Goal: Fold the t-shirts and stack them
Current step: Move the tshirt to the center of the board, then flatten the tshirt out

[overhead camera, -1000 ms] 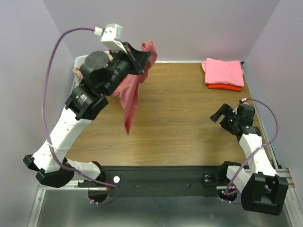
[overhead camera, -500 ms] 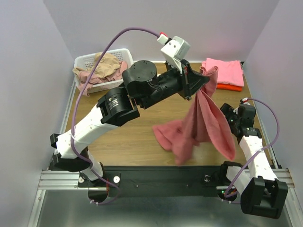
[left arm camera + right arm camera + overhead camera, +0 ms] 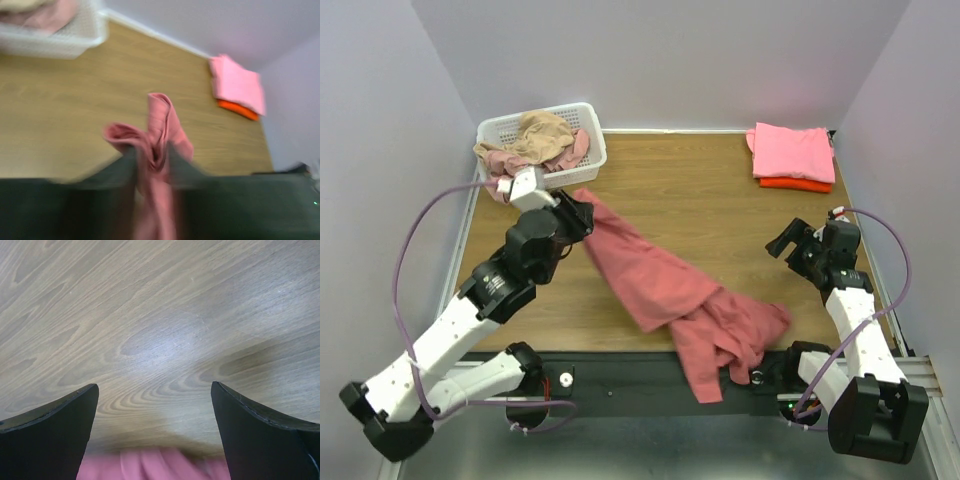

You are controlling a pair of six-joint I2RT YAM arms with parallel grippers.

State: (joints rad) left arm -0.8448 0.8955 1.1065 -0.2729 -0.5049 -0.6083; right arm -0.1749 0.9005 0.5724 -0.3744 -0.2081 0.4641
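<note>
The dusty red t-shirt (image 3: 660, 285) lies crumpled in a long diagonal across the table, from my left gripper (image 3: 578, 213) down to the near edge, where part hangs over. In the blurred left wrist view a bunch of that t-shirt (image 3: 160, 125) sits between the dark fingers of the left gripper (image 3: 152, 150); how tightly they hold it does not show. My right gripper (image 3: 785, 243) is open at the right side, and its wrist view shows the right gripper (image 3: 155, 400) over bare wood with the shirt's edge (image 3: 150, 465) just below.
A folded bright pink t-shirt (image 3: 792, 150) lies on an orange-red one (image 3: 795, 184) at the back right corner. The white lattice basket (image 3: 590, 125) at the back left holds a tan shirt (image 3: 542, 130) and a pale rose one (image 3: 500, 160).
The left arm swung the red t-shirt from the basket across to the right, then pulled back left and lowered. The shirt now lies spread on the table. The right arm stayed put.
</note>
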